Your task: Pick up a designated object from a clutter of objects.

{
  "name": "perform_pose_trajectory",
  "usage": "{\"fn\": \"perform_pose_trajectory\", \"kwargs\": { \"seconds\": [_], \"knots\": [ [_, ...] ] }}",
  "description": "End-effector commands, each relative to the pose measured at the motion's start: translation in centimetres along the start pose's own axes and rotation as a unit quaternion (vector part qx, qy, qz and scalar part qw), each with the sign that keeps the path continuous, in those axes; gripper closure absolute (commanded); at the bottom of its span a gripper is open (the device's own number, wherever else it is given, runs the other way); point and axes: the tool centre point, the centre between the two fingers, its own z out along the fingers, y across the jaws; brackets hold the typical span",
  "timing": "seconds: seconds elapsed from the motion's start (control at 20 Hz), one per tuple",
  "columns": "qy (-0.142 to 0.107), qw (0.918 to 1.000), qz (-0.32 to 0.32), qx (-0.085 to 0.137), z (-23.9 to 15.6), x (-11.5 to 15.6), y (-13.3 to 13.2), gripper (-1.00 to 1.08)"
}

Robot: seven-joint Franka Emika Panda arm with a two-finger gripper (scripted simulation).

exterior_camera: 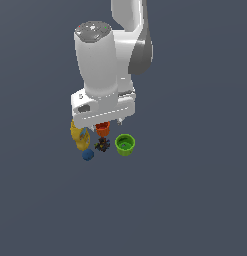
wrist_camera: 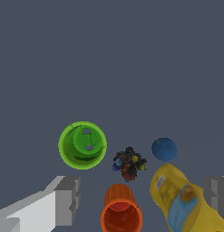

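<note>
Now | pincer (wrist_camera: pixel 140 199) spread, empty, high over the clutter | dark spiky clump (wrist_camera: pixel 129 164) on counter (wrist_camera: pixel 109 54) between green cup (wrist_camera: pixel 82 145), orange cup (wrist_camera: pixel 121 212), blue ball (wrist_camera: pixel 164 149), yellow bottle (wrist_camera: pixel 186 204) | likely light, stiff, snaggy | pinch across its middle, clear of neighbours.

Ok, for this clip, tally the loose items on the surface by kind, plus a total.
Cups: 2, the green cup and the orange cup
Bottles: 1, the yellow bottle
Balls: 1, the blue ball
Spiky clumps: 1, the dark clump
Total: 5
</note>
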Motion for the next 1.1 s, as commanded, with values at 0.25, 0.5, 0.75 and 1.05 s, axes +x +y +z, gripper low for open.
{"fn": "perform_pose_trajectory", "kwargs": {
  "seconds": [0.25,0.5,0.75,1.05],
  "knots": [
    [-0.005,0.9958,-0.092,-0.004,4.1,-1.4,1.3,-0.92],
    [-0.007,0.9882,-0.153,-0.004,6.7,-2.4,1.9,-0.92],
    [-0.009,0.9768,-0.214,-0.003,9.2,-3.6,2.4,-0.92],
    [-0.009,0.958,-0.287,-0.001,12.1,-5.1,2.7,-0.92]
  ]
}}
